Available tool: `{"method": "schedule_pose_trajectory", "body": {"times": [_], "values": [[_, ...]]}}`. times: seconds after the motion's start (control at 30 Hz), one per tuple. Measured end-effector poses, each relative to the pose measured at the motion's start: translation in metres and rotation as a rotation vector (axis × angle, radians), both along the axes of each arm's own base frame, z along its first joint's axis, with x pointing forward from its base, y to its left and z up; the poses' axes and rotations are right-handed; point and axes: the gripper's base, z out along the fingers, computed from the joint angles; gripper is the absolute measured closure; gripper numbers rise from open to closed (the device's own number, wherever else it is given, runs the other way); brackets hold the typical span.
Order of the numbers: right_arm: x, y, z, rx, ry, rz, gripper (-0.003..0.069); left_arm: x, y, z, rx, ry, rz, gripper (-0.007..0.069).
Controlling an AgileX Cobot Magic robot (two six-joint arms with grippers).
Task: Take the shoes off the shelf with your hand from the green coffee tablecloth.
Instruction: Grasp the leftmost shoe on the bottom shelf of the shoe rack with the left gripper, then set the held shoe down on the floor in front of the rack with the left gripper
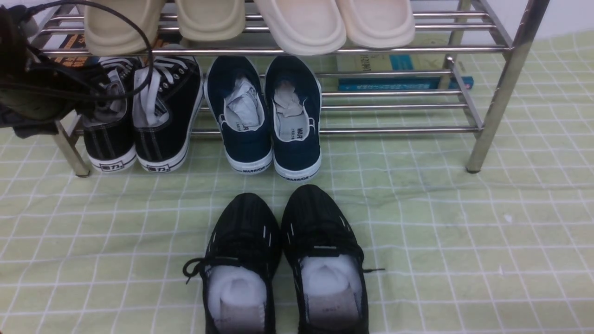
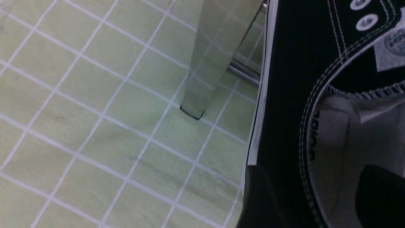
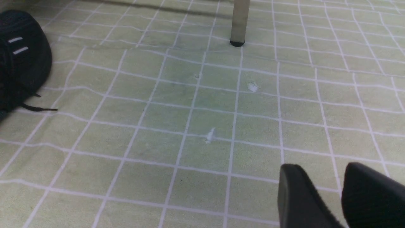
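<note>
Jaws, left gripper point(image 2: 316, 172): apart, straddling the collar of the leftmost of the black canvas lace-up sneakers with white laces point(image 1: 139, 116), one dark finger point(image 2: 259, 196) outside and one inside. The gripper body is blurred in the front view.
Sneakers: on the lower tier of the shiny silver metal-bar shelf point(image 1: 492, 93), partly hidden behind black cables point(image 1: 139, 46).
Jaws, right gripper point(image 3: 329, 172): slightly apart, empty, only the fingertips in frame, over the light green white-gridded tablecloth point(image 3: 177, 126).
Navy slip-on shoes point(image 1: 264, 120): just beside the sneakers, to the right of the left jaws.
Black mesh running shoes point(image 1: 283, 250): on the cloth, well left of the right jaws, heels cut off.
</note>
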Motion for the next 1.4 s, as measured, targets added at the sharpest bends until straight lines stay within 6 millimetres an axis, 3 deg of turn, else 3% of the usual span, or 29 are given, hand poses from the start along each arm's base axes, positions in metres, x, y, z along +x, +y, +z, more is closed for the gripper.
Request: {"method": "schedule_pose_trajectory", "body": {"times": [0.5, 0.6, 0.63, 0.67, 0.77, 0.8, 0.97, 1.17, 1.2, 1.23, 1.27, 1.3, 1.4], "values": [[0.000, 0.000, 0.000, -0.001, 0.000, 0.000, 0.0421, 0.024, -0.001, -0.036, -0.001, 0.002, -0.025, 0.0218], [0.000, 0.000, 0.000, -0.001, 0.000, 0.000, 0.0421, 0.027, -0.002, -0.043, -0.002, 0.012, -0.027, 0.0266], [0.000, 0.000, 0.000, -0.001, 0.000, 0.000, 0.0421, 0.028, -0.001, -0.047, 0.004, 0.027, -0.029, 0.0338], [0.000, 0.000, 0.000, -0.001, 0.000, 0.000, 0.0421, 0.028, -0.001, -0.047, 0.006, 0.028, -0.030, 0.0338], [0.000, 0.000, 0.000, -0.001, 0.000, 0.000, 0.0421, 0.026, 0.001, -0.048, 0.021, 0.054, -0.030, 0.0530], [0.000, 0.000, 0.000, -0.001, 0.000, 0.000, 0.0421, 0.024, 0.001, -0.046, 0.023, 0.059, -0.028, 0.0582], [0.000, 0.000, 0.000, -0.001, 0.000, 0.000, 0.0421, 0.008, 0.002, -0.029, 0.028, 0.116, -0.018, 0.0615], [0.000, 0.000, 0.000, -0.001, 0.000, 0.000, 0.0421, -0.043, 0.002, 0.031, 0.063, 0.148, -0.048, 0.0615], [0.000, 0.000, 0.000, -0.001, 0.000, 0.000, 0.0421, -0.044, 0.002, 0.031, 0.063, 0.155, -0.049, 0.0615], [0.000, 0.000, 0.000, -0.001, 0.000, 0.000, 0.0421, -0.061, 0.002, 0.047, 0.065, 0.158, -0.052, 0.0615], [0.000, 0.000, 0.000, -0.001, 0.000, 0.000, 0.0421, -0.061, 0.002, 0.047, 0.065, 0.166, -0.053, 0.0615], [0.000, 0.000, 0.000, -0.001, 0.000, 0.000, 0.0421, -0.077, 0.002, 0.059, 0.072, 0.185, -0.058, 0.0614], [0.000, 0.000, 0.000, -0.001, 0.000, 0.000, 0.0421, -0.096, 0.004, 0.068, 0.092, 0.235, -0.067, 0.0613]]}}
